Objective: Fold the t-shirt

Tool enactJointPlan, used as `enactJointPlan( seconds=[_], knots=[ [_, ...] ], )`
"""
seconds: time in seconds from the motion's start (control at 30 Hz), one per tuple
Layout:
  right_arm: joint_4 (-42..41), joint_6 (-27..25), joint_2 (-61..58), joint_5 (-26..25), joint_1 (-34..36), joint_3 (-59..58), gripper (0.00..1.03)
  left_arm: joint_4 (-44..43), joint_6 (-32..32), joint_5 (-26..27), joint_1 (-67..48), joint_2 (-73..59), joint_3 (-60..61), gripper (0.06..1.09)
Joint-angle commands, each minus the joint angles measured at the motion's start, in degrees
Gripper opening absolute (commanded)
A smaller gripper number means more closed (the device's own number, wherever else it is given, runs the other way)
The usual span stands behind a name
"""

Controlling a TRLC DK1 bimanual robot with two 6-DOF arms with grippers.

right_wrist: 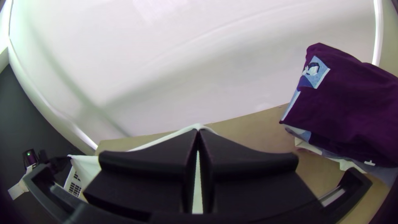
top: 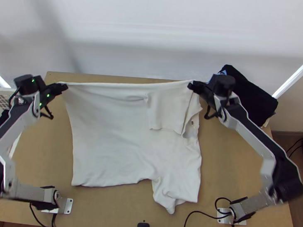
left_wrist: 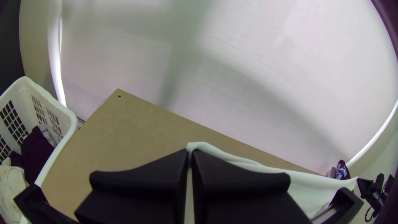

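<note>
One corner of the white t-shirt (top: 112,140) is gripped by the closed left jaws, another by the closed right jaws. Between them the edge is held taut, probably so that wrinkles are removed before folding; nearer than both jaws, the cloth is spread over the table (top: 230,181). The pinched fabric is partly hidden, so hem or shoulder cannot be distinguished.

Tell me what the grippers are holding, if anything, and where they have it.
The white t-shirt, by its far edge: the left gripper pinches the left end, the right gripper the right end.
</note>
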State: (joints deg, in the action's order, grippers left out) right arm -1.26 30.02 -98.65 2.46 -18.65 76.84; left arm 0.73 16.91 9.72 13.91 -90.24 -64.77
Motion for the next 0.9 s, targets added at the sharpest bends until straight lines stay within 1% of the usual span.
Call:
enactJointPlan(
  seconds=[0.0,0.07,0.2,0.33,0.37,0.47,0.57,0.63,0.73,0.87],
  knots=[
    [-0.7,1.4,-5.3,-0.3,1.2,6.2,0.03,0.2,-0.3,-2.4,0.3,-6.4,-6.0,0.09],
    [-0.5,1.4,-8.4,-0.5,1.2,9.0,0.03,0.9,-0.3,-3.1,0.3,-10.1,-9.0,0.09],
    [3.1,2.0,-14.9,-0.9,1.1,16.1,0.03,1.8,-0.3,-3.7,0.0,-15.6,-13.5,0.09],
    [5.1,2.5,-20.9,-1.6,0.8,21.9,0.03,2.1,-0.2,-5.1,-1.3,-20.2,-16.0,0.09],
    [6.4,3.6,-22.4,-1.7,0.8,23.7,0.03,2.1,-0.2,-5.9,-1.7,-21.0,-16.3,0.09],
    [14.4,6.1,-27.1,-1.7,0.8,31.6,0.03,3.7,0.3,-6.1,-2.7,-22.3,-17.6,0.09],
    [26.1,8.1,-31.5,-1.7,1.0,41.6,0.03,10.7,2.3,-6.1,-3.1,-22.4,-21.1,0.09],
    [32.1,8.4,-32.9,-1.7,0.9,46.4,0.03,15.6,3.9,-6.1,-3.1,-22.0,-23.6,0.09],
    [35.8,8.5,-33.0,-1.6,0.8,48.5,0.03,21.3,5.0,-5.7,-3.1,-20.4,-26.1,0.09],
    [39.4,8.3,-32.4,-1.7,0.5,49.1,0.03,24.8,5.6,-4.3,-3.1,-17.1,-25.9,0.09]
  ],
)
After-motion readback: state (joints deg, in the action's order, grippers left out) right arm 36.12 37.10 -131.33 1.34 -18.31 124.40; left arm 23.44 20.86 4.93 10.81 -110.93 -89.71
